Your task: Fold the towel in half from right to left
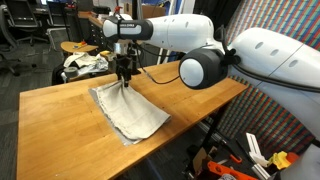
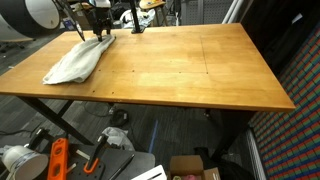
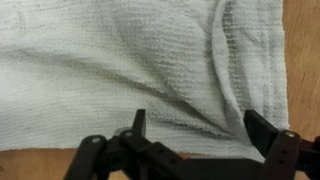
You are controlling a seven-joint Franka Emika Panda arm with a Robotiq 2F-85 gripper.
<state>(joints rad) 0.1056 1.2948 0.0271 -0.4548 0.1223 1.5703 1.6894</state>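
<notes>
The towel [image 1: 128,112] is a pale grey-white cloth lying rumpled on the wooden table [image 1: 60,110], with a raised fold running through it. It lies near the table's far left corner in an exterior view [image 2: 75,62]. My gripper [image 1: 124,72] hangs just above the towel's far edge, also seen from the other side [image 2: 103,33]. The wrist view is filled by the towel [image 3: 120,60], and my gripper [image 3: 200,128] stands open, a dark fingertip [image 3: 138,122] on each side over the cloth's edge. Nothing is held between the fingers.
A white-and-dark bundle of fabric [image 1: 85,63] sits beyond the table's far edge. Chairs and lab clutter stand behind. In front of the table lie an orange tool [image 2: 57,160] and boxes [image 2: 190,168]. Bare wood [image 2: 200,70] stretches away from the towel.
</notes>
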